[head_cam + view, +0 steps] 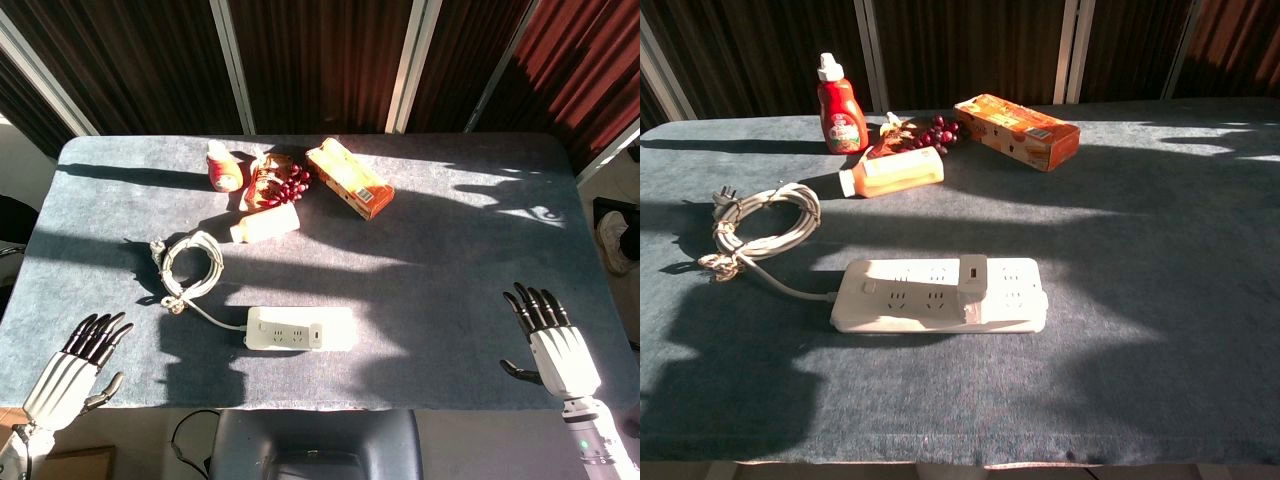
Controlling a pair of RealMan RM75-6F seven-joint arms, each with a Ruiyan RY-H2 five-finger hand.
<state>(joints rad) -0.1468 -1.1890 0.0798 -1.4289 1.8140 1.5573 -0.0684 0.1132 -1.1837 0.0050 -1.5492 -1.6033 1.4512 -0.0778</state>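
- White power strip (299, 328) lies mid-table, its coiled cord (190, 264) at ten o'clock.
- Left hand (72, 367), wrist cropped, fingers spread, empty.
- Right hand (553, 342) likewise splayed; both unseen from chest view.

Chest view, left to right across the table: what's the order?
Coiled cable → ketchup bottle → juice bottle → orange carton. The power strip spans the middle in front, so it has no clear slot; the grapes overlap the juice bottle and are left out. Neither hand shows in this view.
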